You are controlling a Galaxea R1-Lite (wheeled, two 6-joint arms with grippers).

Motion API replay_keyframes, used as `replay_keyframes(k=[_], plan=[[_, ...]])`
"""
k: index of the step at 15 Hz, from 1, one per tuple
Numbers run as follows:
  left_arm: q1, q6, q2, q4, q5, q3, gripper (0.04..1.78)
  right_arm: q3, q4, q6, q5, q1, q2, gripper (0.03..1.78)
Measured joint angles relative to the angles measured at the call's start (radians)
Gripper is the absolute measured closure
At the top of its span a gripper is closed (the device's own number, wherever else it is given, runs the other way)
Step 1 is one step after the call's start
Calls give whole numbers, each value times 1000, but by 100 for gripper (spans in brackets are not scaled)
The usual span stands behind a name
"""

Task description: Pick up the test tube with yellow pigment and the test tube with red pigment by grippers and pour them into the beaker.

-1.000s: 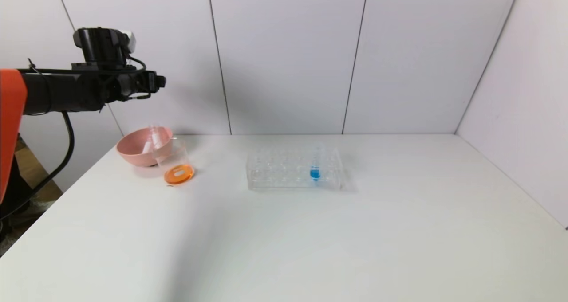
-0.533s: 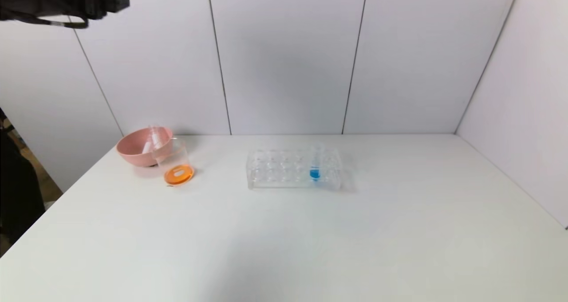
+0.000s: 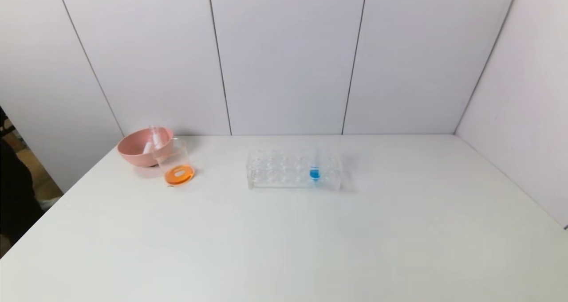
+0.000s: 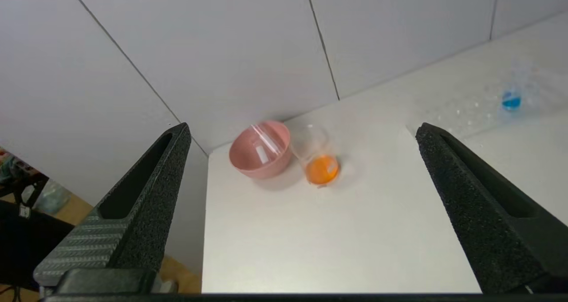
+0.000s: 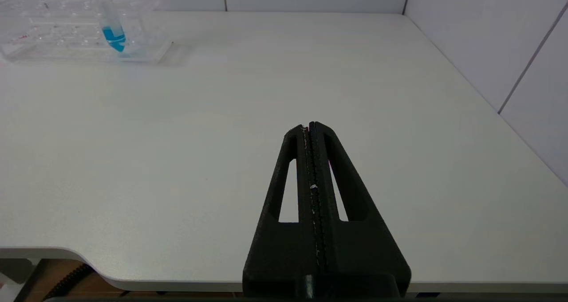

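My left gripper (image 4: 301, 160) is spread wide, high above the table's (image 3: 284, 240) left edge. At 12 o'clock between its fingers, well apart, stands the beaker (image 4: 318, 162) with orange liquid, touching the pink bowl (image 4: 259, 151) holding emptied tubes (image 4: 265, 142). My right gripper (image 5: 309, 127) is pressed closed low over the near right; rack (image 5: 66, 31) and blue tube (image 5: 110, 25) at 10 o'clock.

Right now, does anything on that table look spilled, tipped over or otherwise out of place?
Nothing looks spilled or damaged. The one oddity: clear tubes lie tilted in the pink bowl rather than upright in the rack, which holds only the blue tube. The beaker stands upright with orange liquid inside.
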Motion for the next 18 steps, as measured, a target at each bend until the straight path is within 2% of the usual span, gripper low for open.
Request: replay_keyframes(k=[3,7,10,12,16,18], plan=[[0,30,-300,-84,-29,370,5,0,0,0,0,0,0,170],[9,-64,-534,-434,-26,845,5,0,0,0,0,0,0,170],[20,-140,-682,-613,6,1065,5,0,0,0,0,0,0,170],[24,-166,-749,-590,32,1147,5,0,0,0,1,0,0,170],[25,-220,-792,-360,78,1171,5,0,0,0,0,0,0,170],[26,-274,-797,-373,100,1174,5,0,0,0,0,0,0,170]])
